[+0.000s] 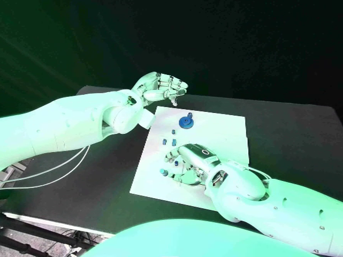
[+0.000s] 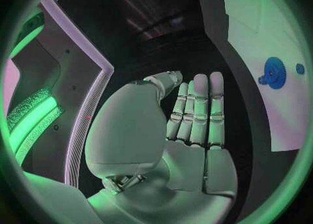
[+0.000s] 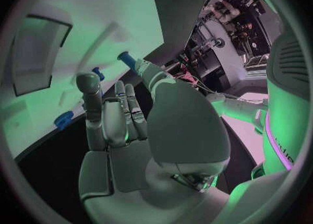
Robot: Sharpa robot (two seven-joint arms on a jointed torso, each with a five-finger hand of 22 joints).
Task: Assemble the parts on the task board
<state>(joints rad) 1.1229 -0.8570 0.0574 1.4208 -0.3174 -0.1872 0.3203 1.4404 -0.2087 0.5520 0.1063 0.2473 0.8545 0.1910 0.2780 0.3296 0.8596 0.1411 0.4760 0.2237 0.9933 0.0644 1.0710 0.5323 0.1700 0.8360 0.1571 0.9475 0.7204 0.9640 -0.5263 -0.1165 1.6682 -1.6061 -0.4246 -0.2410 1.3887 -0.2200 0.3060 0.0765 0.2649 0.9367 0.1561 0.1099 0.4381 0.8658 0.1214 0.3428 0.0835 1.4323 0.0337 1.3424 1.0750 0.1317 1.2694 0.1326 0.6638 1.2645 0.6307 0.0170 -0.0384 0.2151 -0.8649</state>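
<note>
a black table (image 1: 295,134) stands before a dark backdrop, with cables (image 1: 32,176) hanging at its side.

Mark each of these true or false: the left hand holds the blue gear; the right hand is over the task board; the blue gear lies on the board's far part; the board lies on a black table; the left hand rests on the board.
1. The left hand holds the blue gear. False: its fingers are together and hold nothing; the gear lies on the task board.
2. The right hand is over the task board. True.
3. The blue gear lies on the board's far part. True.
4. The board lies on a black table. True.
5. The left hand rests on the board. False: it is raised beyond the board's far left corner.
</note>
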